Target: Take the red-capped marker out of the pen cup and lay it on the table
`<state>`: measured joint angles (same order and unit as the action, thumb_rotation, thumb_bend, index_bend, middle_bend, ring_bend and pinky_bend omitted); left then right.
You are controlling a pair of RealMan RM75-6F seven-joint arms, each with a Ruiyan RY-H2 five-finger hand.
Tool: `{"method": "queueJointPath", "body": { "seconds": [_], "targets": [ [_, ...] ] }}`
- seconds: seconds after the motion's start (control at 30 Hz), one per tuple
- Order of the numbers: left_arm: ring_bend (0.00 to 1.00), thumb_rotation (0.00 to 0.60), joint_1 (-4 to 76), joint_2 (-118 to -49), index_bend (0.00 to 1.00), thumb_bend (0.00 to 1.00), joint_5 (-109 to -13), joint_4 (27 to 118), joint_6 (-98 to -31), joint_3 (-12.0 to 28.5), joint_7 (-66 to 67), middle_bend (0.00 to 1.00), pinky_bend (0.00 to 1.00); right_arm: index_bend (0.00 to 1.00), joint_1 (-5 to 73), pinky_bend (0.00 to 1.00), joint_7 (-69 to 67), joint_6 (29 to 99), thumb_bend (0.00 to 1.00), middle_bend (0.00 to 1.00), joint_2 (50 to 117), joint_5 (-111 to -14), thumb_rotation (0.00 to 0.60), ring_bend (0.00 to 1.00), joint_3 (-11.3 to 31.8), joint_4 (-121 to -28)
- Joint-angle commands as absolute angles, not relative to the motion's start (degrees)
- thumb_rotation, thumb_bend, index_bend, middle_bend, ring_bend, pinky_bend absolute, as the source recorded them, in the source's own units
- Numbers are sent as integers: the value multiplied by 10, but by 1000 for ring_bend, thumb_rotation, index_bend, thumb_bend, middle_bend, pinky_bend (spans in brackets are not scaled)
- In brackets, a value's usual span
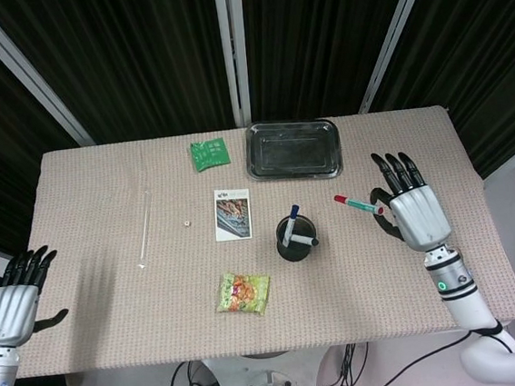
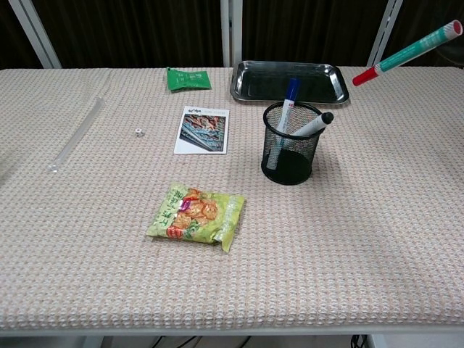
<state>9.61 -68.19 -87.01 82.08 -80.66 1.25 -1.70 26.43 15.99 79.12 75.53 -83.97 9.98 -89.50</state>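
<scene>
The red-capped marker (image 1: 359, 205) (image 2: 407, 54) has a teal barrel and is out of the cup, held in the air to the cup's right, red cap pointing left and down. My right hand (image 1: 412, 212) holds its far end; that hand is outside the chest view. The black mesh pen cup (image 1: 293, 241) (image 2: 291, 142) stands mid-table with a blue-capped and a black-capped marker inside. My left hand (image 1: 11, 301) hangs open off the table's left front corner, holding nothing.
A metal tray (image 1: 293, 150) (image 2: 290, 82) sits behind the cup. A photo card (image 1: 232, 213), a snack bag (image 1: 243, 293), a green packet (image 1: 208, 153), a clear tube (image 1: 145, 227) and a small die (image 1: 187, 222) lie left of the cup.
</scene>
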Motion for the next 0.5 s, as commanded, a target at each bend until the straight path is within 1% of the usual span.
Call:
{"method": "queueJointPath", "body": {
  "seconds": [0.03,0.37,0.47,0.5],
  "targets": [
    [0,600,96,-682,66,124,-869,822,-806,12,-15,0,16,726,256,0,159,783,280,38,765,-825,600,0,95,-853],
    [0,600,96,-679,66,124,-864,827,-802,12,-13,0,16,741,267,0,173,747,281,36,829,-823,600,0,76,-753],
    [0,600,96,-677,66,123,-867,828,-803,12,-14,0,16,726,273,0,176,732,279,37,838,-828,600,0,69,-747],
    [0,600,97,-677,66,124,-867,828,-804,13,-14,0,16,701,275,0,179,727,272,37,839,-831,600,0,66,-748]
  ]
}}
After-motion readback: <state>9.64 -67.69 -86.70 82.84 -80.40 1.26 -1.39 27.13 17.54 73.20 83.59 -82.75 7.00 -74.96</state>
